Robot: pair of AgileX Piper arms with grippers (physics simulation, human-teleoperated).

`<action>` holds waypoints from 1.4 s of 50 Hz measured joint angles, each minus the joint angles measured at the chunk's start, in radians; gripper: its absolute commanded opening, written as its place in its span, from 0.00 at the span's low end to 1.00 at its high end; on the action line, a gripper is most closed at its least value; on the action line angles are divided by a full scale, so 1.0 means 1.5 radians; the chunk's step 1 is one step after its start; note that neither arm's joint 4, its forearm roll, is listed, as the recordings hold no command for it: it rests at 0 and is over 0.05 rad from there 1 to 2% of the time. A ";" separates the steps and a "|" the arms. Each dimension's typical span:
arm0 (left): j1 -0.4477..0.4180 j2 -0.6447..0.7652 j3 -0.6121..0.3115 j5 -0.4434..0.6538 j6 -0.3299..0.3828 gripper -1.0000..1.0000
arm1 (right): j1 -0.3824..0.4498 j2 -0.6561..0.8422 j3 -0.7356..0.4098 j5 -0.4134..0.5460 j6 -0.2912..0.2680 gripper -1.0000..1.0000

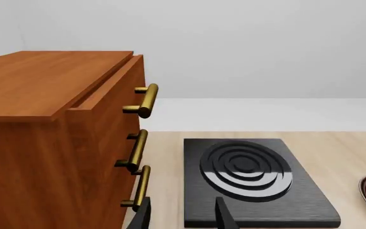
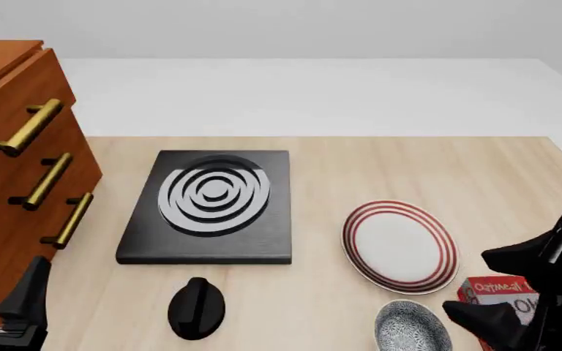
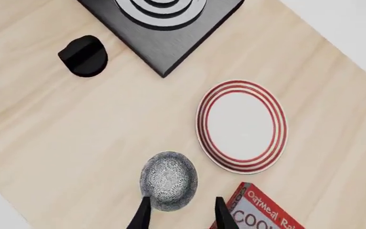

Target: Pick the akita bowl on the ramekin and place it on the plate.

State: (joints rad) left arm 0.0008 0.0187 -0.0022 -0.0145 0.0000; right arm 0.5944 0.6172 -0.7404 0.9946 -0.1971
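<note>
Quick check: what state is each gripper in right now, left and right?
Left gripper: open, holding nothing, aimed toward the black slab.
Right gripper: open, empty, well above the akita bowl and off to its side, not closed on it.

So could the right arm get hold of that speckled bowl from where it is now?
No, it must first move over and down. The right end effector hangs open well above the akita bowl and off to its side, with nothing between them; the red box sits close beside it.
</note>
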 measured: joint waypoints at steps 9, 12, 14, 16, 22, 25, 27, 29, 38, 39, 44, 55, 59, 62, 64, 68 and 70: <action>0.000 0.000 0.000 0.000 0.000 1.00 | 0.029 0.024 0.008 -0.001 -0.005 1.00; 0.000 0.000 0.000 0.000 0.000 1.00 | 0.037 0.032 0.013 -0.006 -0.007 1.00; 0.000 0.000 0.000 0.000 0.000 1.00 | 0.042 0.036 0.015 -0.009 -0.008 1.00; 0.000 0.000 0.000 0.000 0.000 1.00 | 0.047 0.042 0.018 -0.013 -0.008 1.00; 0.000 0.000 0.000 0.000 0.000 1.00 | 0.059 0.057 0.029 -0.026 -0.009 1.00; 0.000 0.000 0.000 0.000 0.000 1.00 | 0.065 0.064 0.035 -0.034 -0.009 1.00; 0.000 0.000 0.000 0.000 0.000 1.00 | 0.069 0.069 0.039 -0.040 -0.009 1.00; 0.000 0.000 0.000 0.000 0.000 1.00 | 0.073 0.074 0.042 -0.046 -0.008 1.00; 0.000 0.000 0.000 0.000 0.000 1.00 | 0.087 0.094 0.065 -0.077 0.000 1.00; 0.000 0.000 0.000 0.000 0.000 1.00 | 0.088 0.097 0.069 -0.081 0.001 1.00; 0.000 0.000 0.000 0.000 0.000 1.00 | 0.097 0.110 0.086 -0.104 0.008 1.00; 0.000 0.000 0.000 0.000 0.000 1.00 | 0.112 0.142 0.124 -0.160 0.020 1.00; 0.000 0.000 0.000 0.000 0.000 1.00 | 0.117 0.153 0.134 -0.177 0.024 1.00; 0.000 0.000 0.000 0.000 0.000 1.00 | 0.121 0.163 0.140 -0.189 0.028 1.00; 0.000 0.000 0.000 0.000 0.000 1.00 | 0.123 0.169 0.144 -0.197 0.031 1.00; 0.000 0.000 0.000 0.000 0.000 1.00 | 0.129 0.181 0.151 -0.212 0.036 1.00; 0.000 0.000 0.000 0.000 0.000 1.00 | 0.131 0.187 0.155 -0.220 0.040 1.00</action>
State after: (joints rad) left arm 0.0008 0.0187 -0.0022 -0.0145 -0.0001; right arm 0.7914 0.8973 -0.5081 0.6651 -0.1376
